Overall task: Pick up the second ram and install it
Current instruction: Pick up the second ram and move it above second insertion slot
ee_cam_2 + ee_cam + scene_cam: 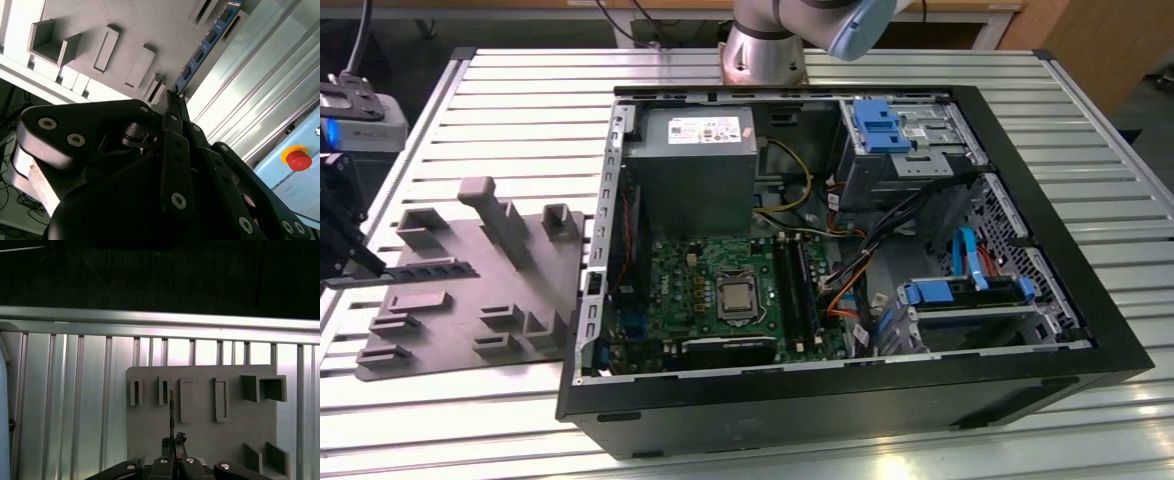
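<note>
Gripper (172,441): clenched on the second ram (171,407); stick points straight out from it
Place: over grey tray (460,300), exterior view's left; computer case (854,395) well apart

Black desktop tower case (854,400) lies on its side, open face up, on the ribbed aluminium table (520,110). Inside it:
- green motherboard (680,275) with square silver CPU (736,297)
- grey box power supply (694,160)
- blue plastic drive caddies (881,125)

Flat grey fixture plate (447,300) with slots and upright posts sits just beside the case, at the exterior view's left. Red mushroom stop button (298,160) shows in the second wrist view.
</note>
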{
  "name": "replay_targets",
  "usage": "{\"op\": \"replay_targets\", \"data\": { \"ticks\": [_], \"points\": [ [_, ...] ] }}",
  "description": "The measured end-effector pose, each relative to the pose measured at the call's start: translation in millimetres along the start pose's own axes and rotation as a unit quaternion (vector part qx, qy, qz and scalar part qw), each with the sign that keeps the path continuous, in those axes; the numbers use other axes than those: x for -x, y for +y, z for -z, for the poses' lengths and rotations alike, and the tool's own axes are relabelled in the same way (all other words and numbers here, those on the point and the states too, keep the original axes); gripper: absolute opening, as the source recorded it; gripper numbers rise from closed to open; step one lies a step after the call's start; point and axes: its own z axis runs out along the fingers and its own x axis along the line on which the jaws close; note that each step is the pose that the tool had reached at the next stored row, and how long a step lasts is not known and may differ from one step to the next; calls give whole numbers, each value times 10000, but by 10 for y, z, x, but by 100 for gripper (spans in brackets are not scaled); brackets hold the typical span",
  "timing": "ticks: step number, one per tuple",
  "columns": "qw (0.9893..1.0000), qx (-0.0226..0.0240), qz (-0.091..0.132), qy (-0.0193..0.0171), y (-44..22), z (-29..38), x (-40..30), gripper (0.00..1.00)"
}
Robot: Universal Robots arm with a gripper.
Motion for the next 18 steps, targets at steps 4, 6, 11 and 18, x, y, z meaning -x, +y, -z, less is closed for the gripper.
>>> {"op": "replay_targets", "data": {
  "ticks": [4,6,11,18],
  "points": [
    [10000,0,0,0,1,16,1,12],
    [10000,0,0,0,1,26,1,12],
    [10000,-4,0,0,3,42,1,12],
    [10000,-7,0,-1,3,65,2,12]
  ]
}}
